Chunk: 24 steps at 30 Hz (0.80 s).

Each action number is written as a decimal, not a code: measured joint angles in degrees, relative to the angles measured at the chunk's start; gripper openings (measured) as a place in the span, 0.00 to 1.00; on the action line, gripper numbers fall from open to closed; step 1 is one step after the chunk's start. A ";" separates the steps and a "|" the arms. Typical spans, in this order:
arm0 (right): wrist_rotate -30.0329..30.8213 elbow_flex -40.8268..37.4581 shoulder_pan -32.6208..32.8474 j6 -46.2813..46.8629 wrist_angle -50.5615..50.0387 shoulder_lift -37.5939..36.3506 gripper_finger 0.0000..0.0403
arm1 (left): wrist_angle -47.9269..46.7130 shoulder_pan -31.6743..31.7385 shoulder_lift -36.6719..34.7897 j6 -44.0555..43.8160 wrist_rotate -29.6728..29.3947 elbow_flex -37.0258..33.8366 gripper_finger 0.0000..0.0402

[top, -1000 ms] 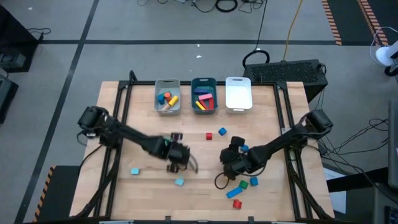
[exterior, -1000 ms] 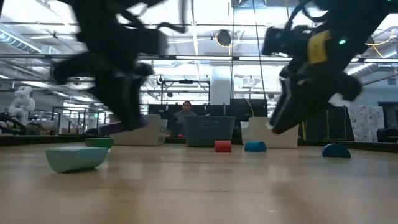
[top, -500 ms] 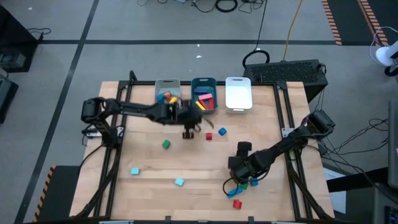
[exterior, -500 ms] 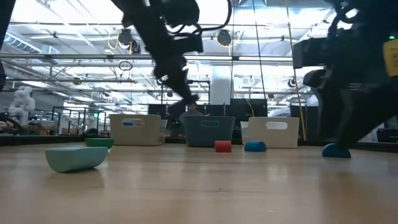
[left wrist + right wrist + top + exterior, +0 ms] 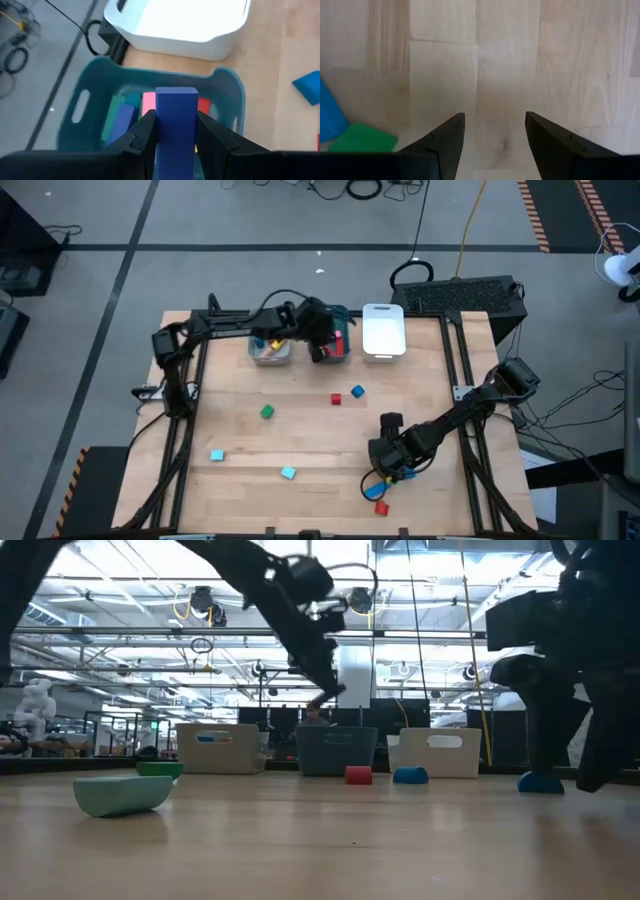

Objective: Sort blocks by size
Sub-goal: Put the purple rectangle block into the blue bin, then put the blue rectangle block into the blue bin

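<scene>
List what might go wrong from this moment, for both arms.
1. The left hand holds a long blue bar above the teal tray, already crowded with blocks; released here, the bar may end up leaning on them or on the rim.
2. The right hand, open and low over the table, has a green block and a blue block off to one side; closing now would likely grasp nothing.

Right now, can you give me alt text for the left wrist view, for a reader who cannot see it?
The left tool holds a blue block between its fingers above the teal tray, which already contains green, blue, pink and red blocks. The white tray sits beyond it, and another blue block lies on the wooden table.
</scene>
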 joint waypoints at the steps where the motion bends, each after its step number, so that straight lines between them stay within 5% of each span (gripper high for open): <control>1: 0.01 0.00 0.08 -0.32 0.15 0.00 0.50 | -0.07 0.42 1.39 0.06 0.24 1.13 0.27; 14: 2.18 0.01 1.10 1.35 1.43 -0.02 0.50 | -8.28 2.50 15.29 2.28 1.64 14.51 0.29; 24: 3.53 0.00 1.32 1.47 1.29 -0.02 0.50 | -10.20 2.46 15.65 7.83 1.60 15.16 0.40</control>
